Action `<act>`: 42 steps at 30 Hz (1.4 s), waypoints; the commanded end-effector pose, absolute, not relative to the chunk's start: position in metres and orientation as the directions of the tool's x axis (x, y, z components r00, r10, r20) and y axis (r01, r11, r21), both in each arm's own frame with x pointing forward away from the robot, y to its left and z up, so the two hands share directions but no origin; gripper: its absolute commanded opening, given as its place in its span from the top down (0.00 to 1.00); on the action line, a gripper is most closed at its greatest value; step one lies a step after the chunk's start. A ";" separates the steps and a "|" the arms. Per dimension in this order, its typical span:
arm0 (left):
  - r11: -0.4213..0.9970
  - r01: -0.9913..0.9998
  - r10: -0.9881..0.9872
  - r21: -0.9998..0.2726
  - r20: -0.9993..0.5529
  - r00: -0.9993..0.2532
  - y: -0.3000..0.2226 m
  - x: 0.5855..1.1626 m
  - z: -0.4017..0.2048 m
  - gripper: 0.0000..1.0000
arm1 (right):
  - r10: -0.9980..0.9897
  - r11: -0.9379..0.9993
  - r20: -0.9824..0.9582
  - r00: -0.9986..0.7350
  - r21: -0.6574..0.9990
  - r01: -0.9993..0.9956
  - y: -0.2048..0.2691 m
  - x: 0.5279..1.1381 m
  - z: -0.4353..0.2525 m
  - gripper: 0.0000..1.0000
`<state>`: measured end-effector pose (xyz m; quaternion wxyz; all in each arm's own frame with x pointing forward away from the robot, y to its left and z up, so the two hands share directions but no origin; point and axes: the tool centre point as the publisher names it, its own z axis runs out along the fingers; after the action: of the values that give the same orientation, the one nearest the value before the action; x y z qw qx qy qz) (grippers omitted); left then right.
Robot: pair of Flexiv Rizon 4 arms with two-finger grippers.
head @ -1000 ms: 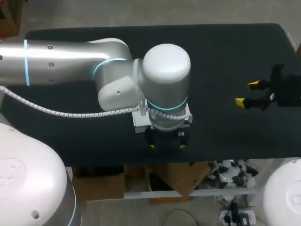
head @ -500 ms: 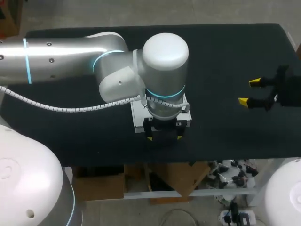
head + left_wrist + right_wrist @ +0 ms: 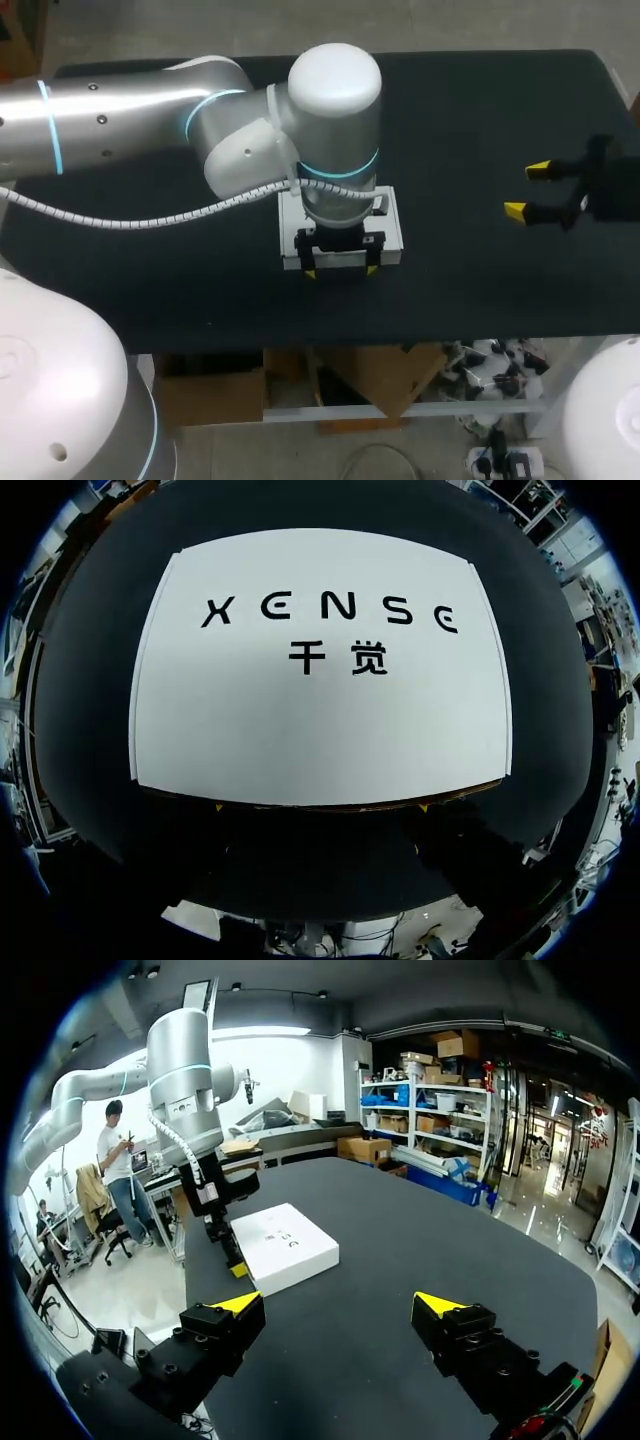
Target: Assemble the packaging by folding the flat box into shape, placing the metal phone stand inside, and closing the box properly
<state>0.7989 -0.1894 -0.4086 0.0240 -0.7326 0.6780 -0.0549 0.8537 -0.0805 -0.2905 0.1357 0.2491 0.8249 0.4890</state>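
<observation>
A white box [image 3: 388, 215] with black print lies closed and flat on the black table [image 3: 480, 110], near its front edge. My left arm's wrist hangs over it and hides most of the lid. My left gripper [image 3: 341, 270] stands open at the box's near edge, one yellow tip towards each end of that edge. In the left wrist view the box [image 3: 320, 670] lies just ahead; the yellow tips just show at its near edge. My right gripper [image 3: 527, 190] stands open far to the right, holding nothing. From the right wrist, the box [image 3: 285, 1245] lies ahead of the right gripper [image 3: 340, 1305]. No metal phone stand shows.
The table's front edge [image 3: 400, 335] runs close behind the left gripper. Bare black tabletop [image 3: 400, 1230] lies between the box and my right gripper. My left arm [image 3: 185, 1070] rises above the box.
My left gripper has moved from beyond the box's near edge toward the table's far side, and the box seems to have slid slightly with it. My right gripper stayed in about the same place.
</observation>
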 end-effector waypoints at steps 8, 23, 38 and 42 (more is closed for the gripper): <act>-0.086 -0.991 -0.996 -0.098 0.046 0.081 -0.191 0.837 -0.411 0.00 | 0.542 0.394 0.020 -0.840 0.877 0.275 -0.082 0.852 -0.291 0.00; -0.074 -0.993 -0.997 -0.092 0.032 0.072 -0.189 0.901 -0.404 0.00 | 0.542 0.394 0.020 -0.840 0.877 0.275 -0.082 0.852 -0.291 0.00; -0.072 -0.993 -0.997 -0.098 -0.003 0.072 -0.187 0.964 -0.403 0.00 | 0.542 0.394 0.020 -0.840 0.877 0.275 -0.082 0.852 -0.291 0.00; -0.076 -0.992 -0.997 -0.104 -0.009 0.077 -0.186 0.981 -0.401 0.00 | 0.542 0.394 0.020 -0.840 0.877 0.275 -0.082 0.852 -0.291 0.00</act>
<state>0.9691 -0.1814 -0.4011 0.0437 -0.7318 0.6785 -0.0463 0.8537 -0.0807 -0.2911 0.1359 0.2487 0.8245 0.4897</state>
